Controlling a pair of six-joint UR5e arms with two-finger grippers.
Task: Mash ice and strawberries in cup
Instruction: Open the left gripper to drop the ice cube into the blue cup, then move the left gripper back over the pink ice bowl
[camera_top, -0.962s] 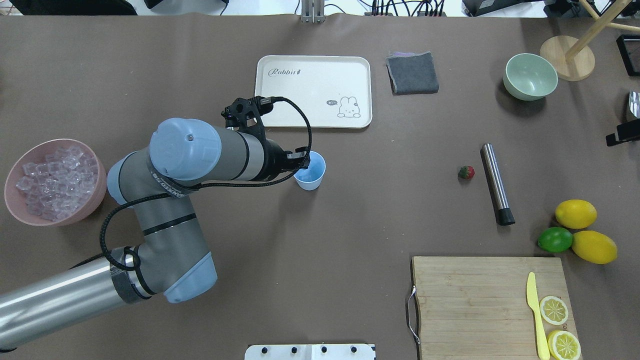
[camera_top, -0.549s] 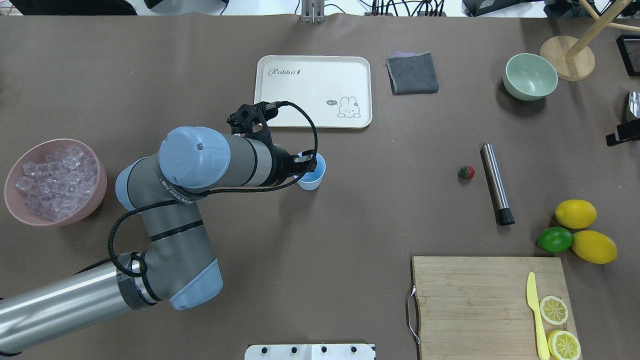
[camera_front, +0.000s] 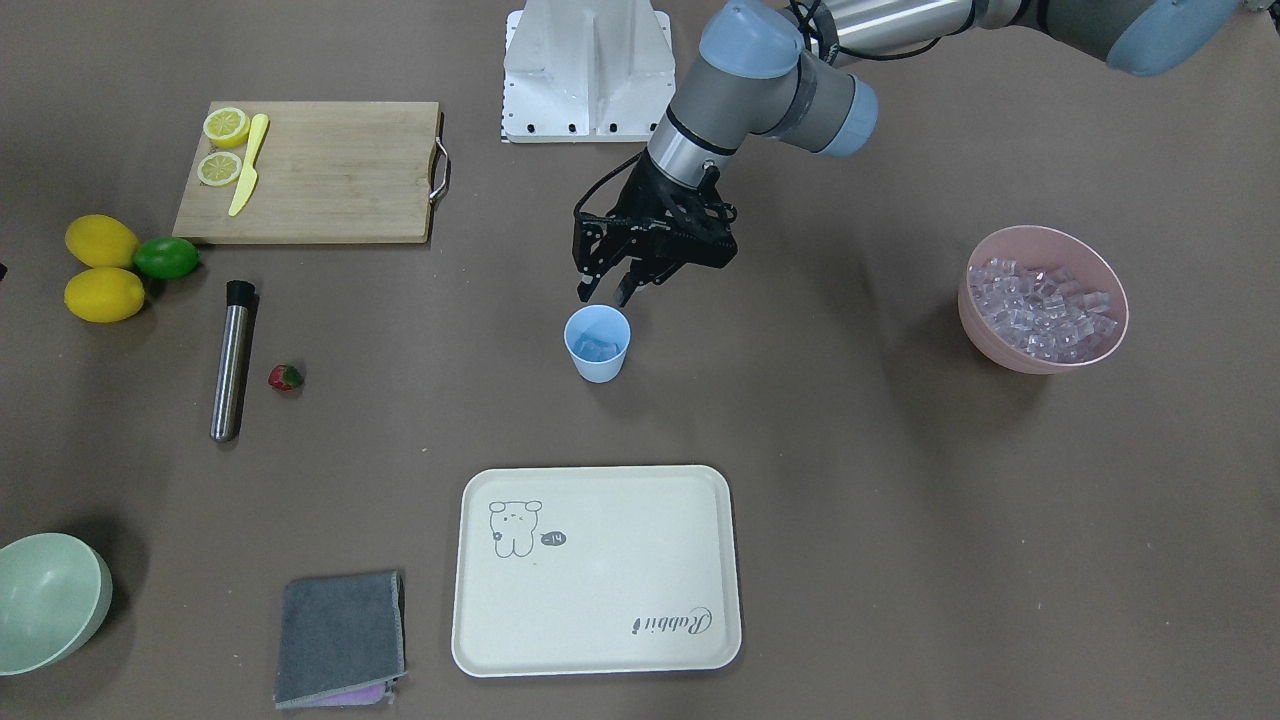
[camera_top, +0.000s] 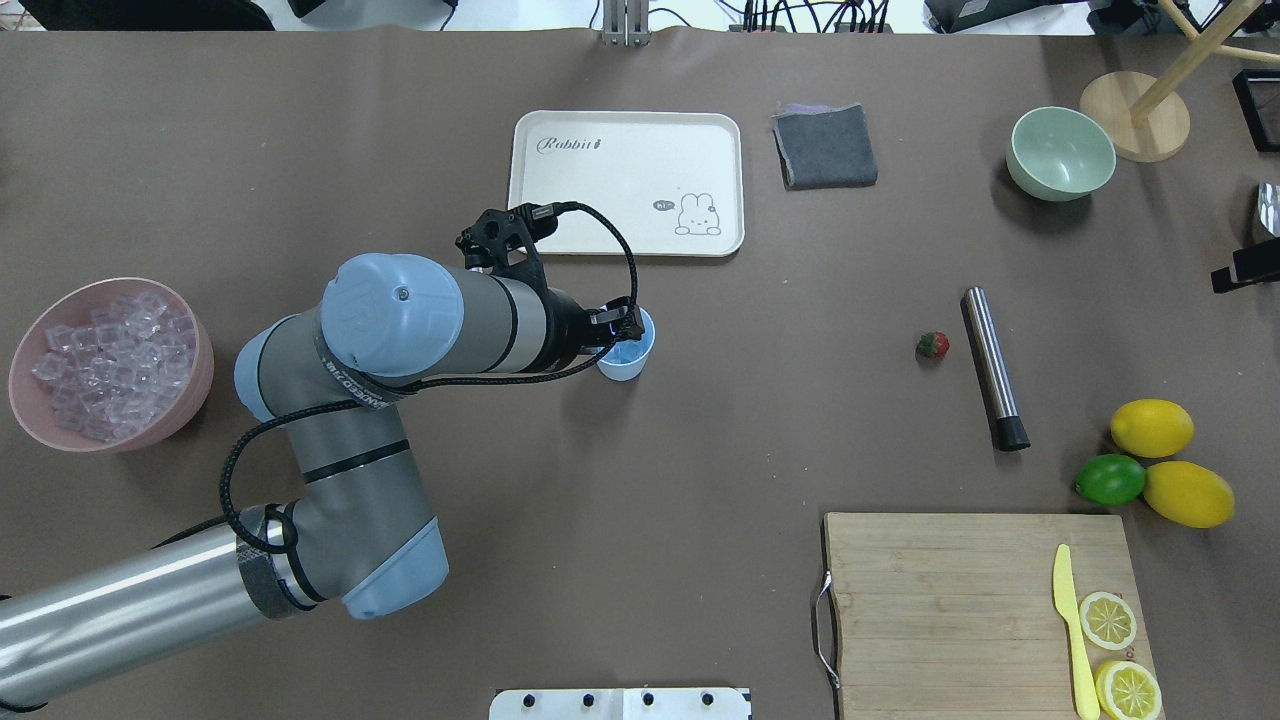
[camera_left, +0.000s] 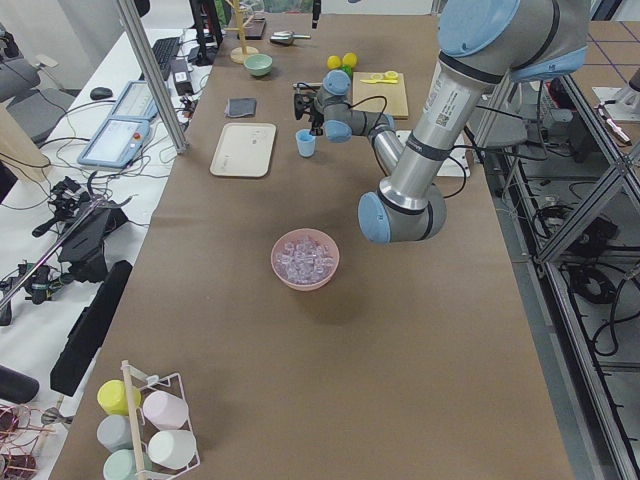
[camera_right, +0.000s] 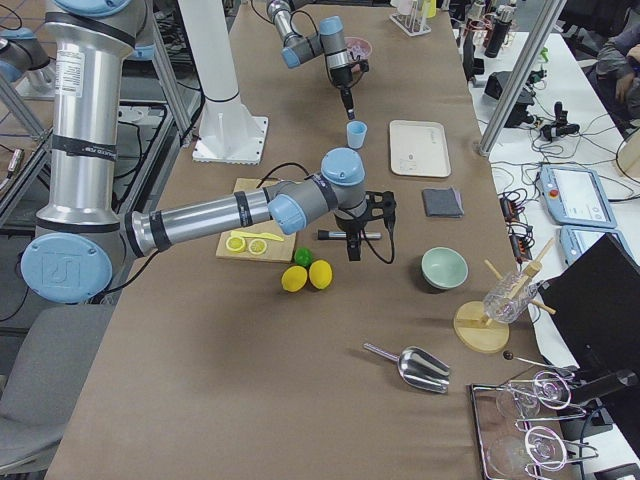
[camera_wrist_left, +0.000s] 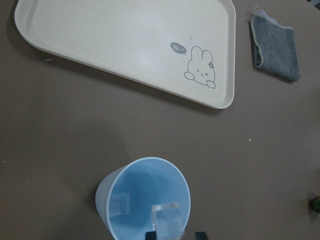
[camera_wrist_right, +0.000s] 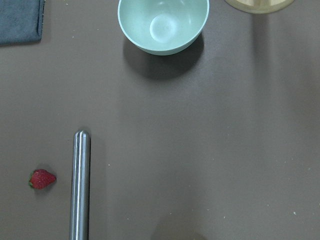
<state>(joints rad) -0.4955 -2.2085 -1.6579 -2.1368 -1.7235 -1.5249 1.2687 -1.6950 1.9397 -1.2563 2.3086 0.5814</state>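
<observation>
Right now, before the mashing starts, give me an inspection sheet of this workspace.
Surface: brown table cover, no spills seen.
Job's things: cup upright, some ice inside, more in pink bowl; strawberry on table beside metal muddler.
Clutter: tray, cloth, green bowl, lemons, lime, cutting board, knife.
Grippers: left gripper open above cup; right gripper fully open.
Cables: black cable looped off left wrist.
Surroundings: equipment benches beside table.

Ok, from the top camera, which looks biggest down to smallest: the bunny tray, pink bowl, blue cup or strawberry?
1. Bunny tray
2. Pink bowl
3. Blue cup
4. Strawberry, clearly the smallest
</observation>
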